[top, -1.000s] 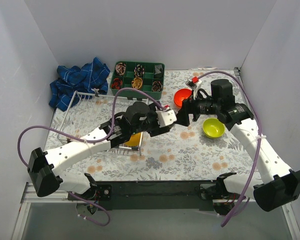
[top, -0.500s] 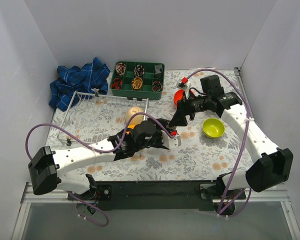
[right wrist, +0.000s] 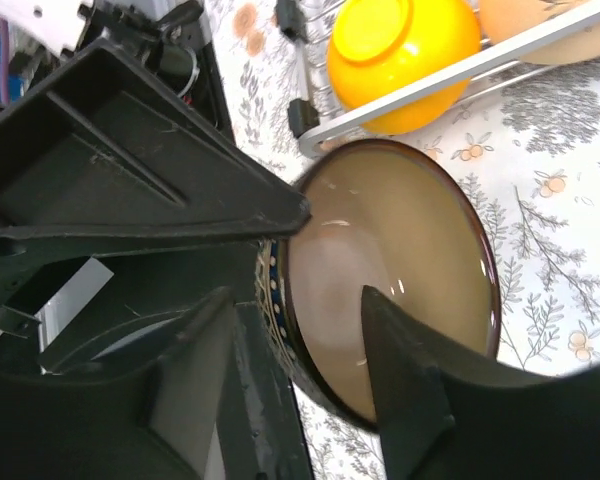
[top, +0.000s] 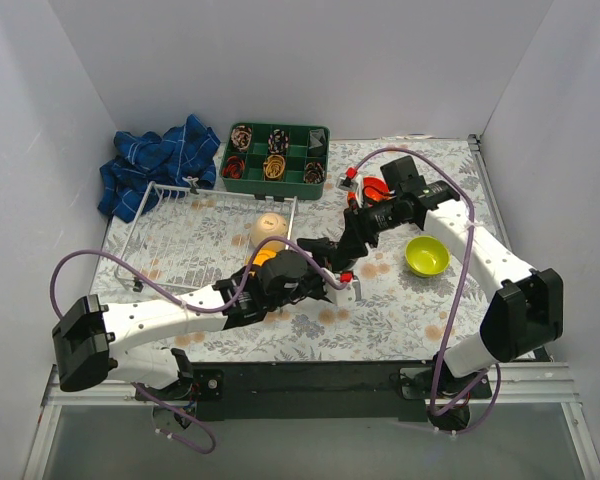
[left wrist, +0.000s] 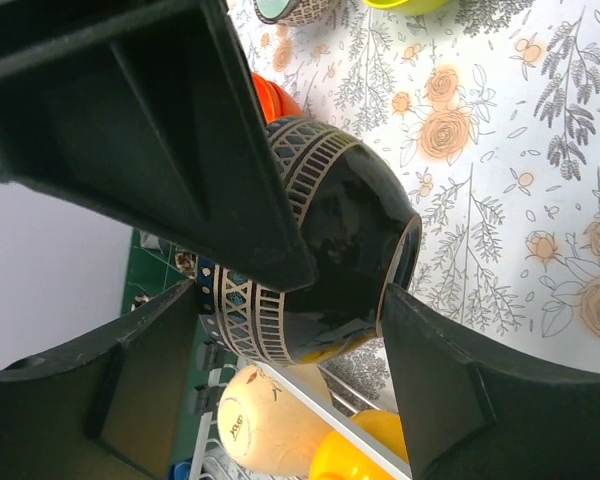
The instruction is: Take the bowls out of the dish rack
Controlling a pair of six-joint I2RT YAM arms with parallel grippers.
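The left gripper (left wrist: 290, 300) is closed across the dark brown bowl (left wrist: 350, 220), one finger against its patterned base side and the other at its rim, and carries it tipped on its side above the worktop (top: 380, 310), just right of centre in the overhead view. The right gripper (right wrist: 292, 295) meets the same bowl from the upper right. Its jaws stand apart astride the bowl's wall, one finger over the beige inside and one outside the rim. A strip of the glaze shows between the inner finger and the rim, so it has no pinch on the bowl.

Just left of the two grippers, the yellow bowl (top: 265, 258) and the beige bowl (top: 268, 228) sit side by side at the right end of the dish rack (top: 180, 235). The lime green bowl (top: 426, 256) stands on the worktop at centre right, and the red bowl (top: 377, 188) lies above it, partly hidden by the right arm. A green compartment tray (top: 276, 127) sits at upper centre, with a blue cloth (top: 160, 165) to its left.
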